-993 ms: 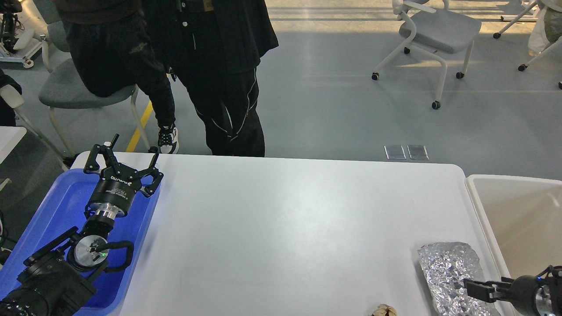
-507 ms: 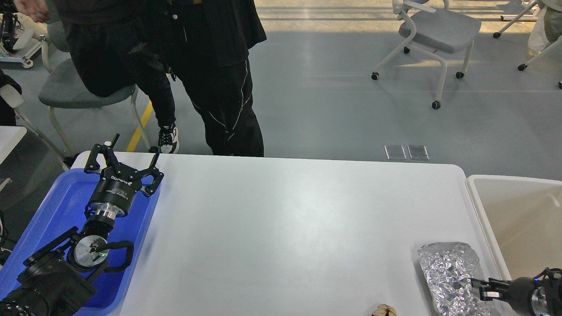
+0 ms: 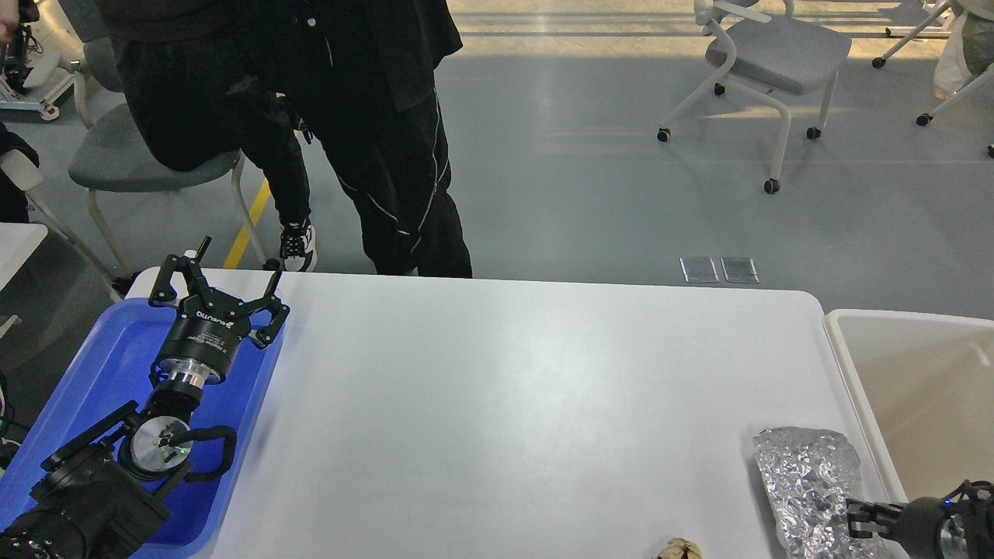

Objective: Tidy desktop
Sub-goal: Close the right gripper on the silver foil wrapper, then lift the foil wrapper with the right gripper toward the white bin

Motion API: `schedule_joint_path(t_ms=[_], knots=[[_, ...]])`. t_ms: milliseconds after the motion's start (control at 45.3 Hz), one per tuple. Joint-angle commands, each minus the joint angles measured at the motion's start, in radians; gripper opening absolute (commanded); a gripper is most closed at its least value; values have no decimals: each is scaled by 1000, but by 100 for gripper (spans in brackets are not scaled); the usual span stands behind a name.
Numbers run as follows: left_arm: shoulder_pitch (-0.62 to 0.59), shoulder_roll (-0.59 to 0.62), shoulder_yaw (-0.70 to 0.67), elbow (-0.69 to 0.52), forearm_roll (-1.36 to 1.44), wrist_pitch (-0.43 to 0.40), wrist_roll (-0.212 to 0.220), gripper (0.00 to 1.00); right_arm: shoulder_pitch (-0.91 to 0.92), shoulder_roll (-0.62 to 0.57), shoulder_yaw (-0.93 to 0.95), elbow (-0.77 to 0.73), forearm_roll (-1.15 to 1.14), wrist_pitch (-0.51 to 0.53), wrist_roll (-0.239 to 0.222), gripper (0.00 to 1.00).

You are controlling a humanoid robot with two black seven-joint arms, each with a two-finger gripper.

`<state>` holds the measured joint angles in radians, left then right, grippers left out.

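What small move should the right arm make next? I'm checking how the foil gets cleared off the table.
Probably lift the foil sheet up toward the beige bin. The right gripper sits at the foil's near corner, the sheet lies at the desktop edge beside the bin, and it isn't in the bin yet. Whether the jaws pinch it is unclear.

A big white desktop [image 3: 497, 404] is seen in the lower middle of the frame. A blue tray [image 3: 93, 365] is placed at its left edge, and the left gripper [image 3: 219, 281] is held above the tray with its fingers spread apart. A crinkled silver foil sheet [image 3: 808, 481] is laid at the lower right. The right gripper [image 3: 854, 518] is seen at the foil's lower edge, with its two fingers visible. A beige bin [image 3: 916, 373] is set at the right edge. A small crumpled scrap [image 3: 677, 548] is seen at the bottom.
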<state>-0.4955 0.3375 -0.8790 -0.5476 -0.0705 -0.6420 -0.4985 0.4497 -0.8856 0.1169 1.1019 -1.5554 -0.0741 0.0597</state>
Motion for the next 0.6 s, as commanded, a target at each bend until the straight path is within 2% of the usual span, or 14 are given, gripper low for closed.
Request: schedule_joint_path(t_ms=[0, 221, 463, 574], knots=[[0, 0, 0, 0, 0, -1, 0, 100, 21, -7, -6, 10, 6, 0, 0, 0], [0, 0, 0, 0, 0, 1, 0, 100, 102, -116, -10, 125, 61, 27, 2, 0], [0, 0, 0, 0, 0, -1, 0, 100, 282, -324, -5, 369, 156, 213, 2, 0], [0, 0, 0, 0, 0, -1, 0, 100, 356, -387, 0, 435, 184, 269, 2, 0]])
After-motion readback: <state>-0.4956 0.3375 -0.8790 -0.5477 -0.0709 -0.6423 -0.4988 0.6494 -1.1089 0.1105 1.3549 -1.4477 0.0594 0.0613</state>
